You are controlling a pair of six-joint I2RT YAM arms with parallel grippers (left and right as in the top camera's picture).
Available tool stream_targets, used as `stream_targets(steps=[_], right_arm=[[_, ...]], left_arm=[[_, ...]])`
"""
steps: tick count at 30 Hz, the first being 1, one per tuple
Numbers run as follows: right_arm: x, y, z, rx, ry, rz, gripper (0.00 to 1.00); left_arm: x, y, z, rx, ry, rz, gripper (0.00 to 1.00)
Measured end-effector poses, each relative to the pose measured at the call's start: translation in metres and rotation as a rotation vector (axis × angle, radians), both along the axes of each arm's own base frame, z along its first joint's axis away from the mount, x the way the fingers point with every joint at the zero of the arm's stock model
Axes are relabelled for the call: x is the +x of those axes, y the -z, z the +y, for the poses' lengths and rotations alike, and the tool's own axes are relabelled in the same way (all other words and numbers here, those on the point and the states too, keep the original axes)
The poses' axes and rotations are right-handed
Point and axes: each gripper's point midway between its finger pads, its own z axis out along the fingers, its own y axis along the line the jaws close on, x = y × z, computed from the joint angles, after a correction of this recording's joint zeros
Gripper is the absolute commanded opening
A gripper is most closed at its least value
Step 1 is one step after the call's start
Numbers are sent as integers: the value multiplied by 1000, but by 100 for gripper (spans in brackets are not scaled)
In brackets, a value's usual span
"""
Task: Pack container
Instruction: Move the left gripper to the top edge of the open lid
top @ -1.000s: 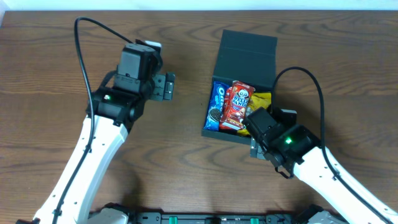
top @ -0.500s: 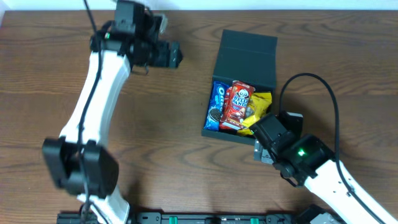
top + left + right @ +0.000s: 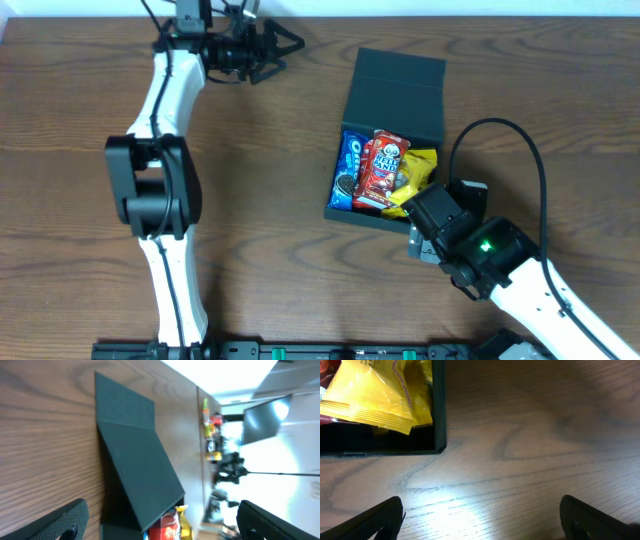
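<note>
Container (image 3: 395,95), dark teal, lid raised, snacks (image 3: 380,170) inside, left gripper (image 3: 288,50) and right gripper (image 3: 480,516) spread.

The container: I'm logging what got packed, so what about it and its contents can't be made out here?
- Overhead: the container floor is covered by the blue packet, red packet and yellow packet; anything beneath is hidden.
- Overhead: the right arm overlaps the container's near corner and the yellow packet's end.
- Right wrist: the top edge cuts off the yellow packet; its print is unreadable.
- Left wrist: the raised lid hides most of the interior.
</note>
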Motion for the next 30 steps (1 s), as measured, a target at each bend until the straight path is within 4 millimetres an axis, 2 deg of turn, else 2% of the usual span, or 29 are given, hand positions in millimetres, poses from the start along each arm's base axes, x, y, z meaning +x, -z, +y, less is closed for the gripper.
stream_targets(steps=[3, 8, 12, 17, 23, 27, 30], right_arm=[[0, 0, 0, 1, 0, 0, 99], [0, 0, 0, 0, 0, 0, 99], [0, 0, 0, 0, 0, 1, 99], [-1, 0, -1, -3, 0, 4, 99], [-1, 0, -1, -2, 0, 4, 99], [-1, 0, -1, -3, 0, 4, 99], [-1, 0, -1, -3, 0, 4, 99]], left_arm=[[-4, 10, -22, -34, 32, 59, 95], [-18, 11, -76, -16, 89, 73, 95], [-28, 14, -105, 9, 117, 75, 96], [-22, 28, -100, 35, 82, 100, 96], [-12, 68, -86, 69, 37, 165, 96], [-11, 88, -88, 84, 29, 184, 95], [-7, 90, -92, 85, 21, 170, 95]])
